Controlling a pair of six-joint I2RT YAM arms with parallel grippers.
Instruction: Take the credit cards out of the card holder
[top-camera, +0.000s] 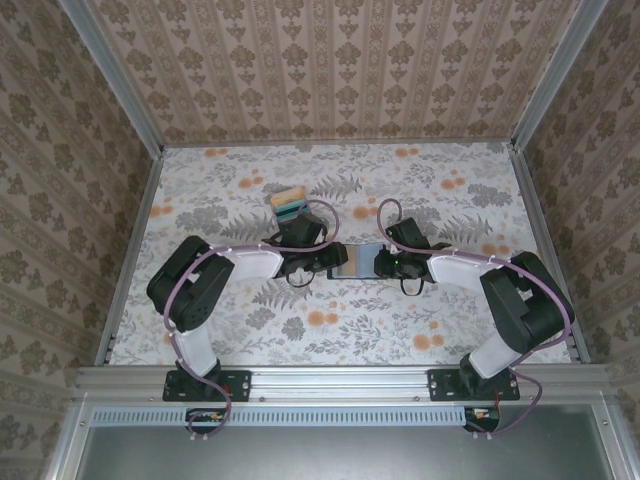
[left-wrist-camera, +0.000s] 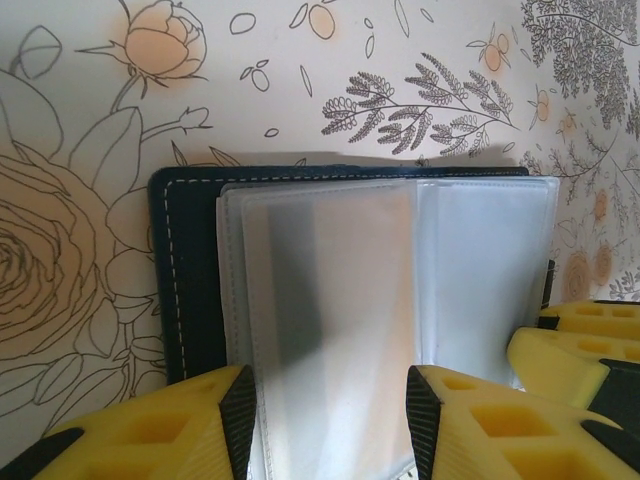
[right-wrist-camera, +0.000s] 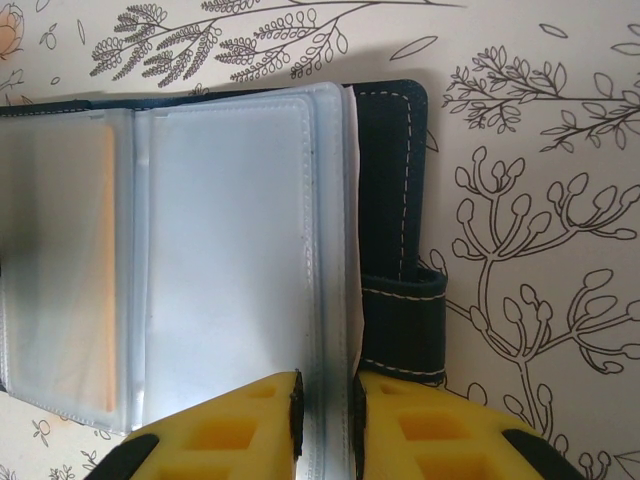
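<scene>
Looking down from the overhead camera, I saw both arms folded the same way: upper links raised from their bases at the bottom of the frame, forearms turned inward, wrists meeting at the middle. The left gripper (top-camera: 328, 263) and the right gripper (top-camera: 386, 262) faced each other across the card holder (top-camera: 358, 262), which lay open on the floral table (top-camera: 480, 330) at the centre of the frame. A small tan-and-teal bundle of credit cards (top-camera: 288, 203) sat above and left of it, close by the left gripper's wrist but well apart from the right gripper.

On the left wrist camera, the left gripper's yellow fingers (left-wrist-camera: 470, 420) stood apart at the bottom edge, with a frosted sleeve page (left-wrist-camera: 330, 300) of the holder filling the gap between the black pads. I could not tell whether they squeezed that page or merely straddled it.

On the right wrist camera, the right gripper's jaws were nearly together at the bottom centre, clenched on the edge of the clear sleeves. The navy cover and its stitched strap (right-wrist-camera: 402, 325) lay just right of them. A yellowish card (right-wrist-camera: 100, 280) showed through a sleeve at the left of that frame.
</scene>
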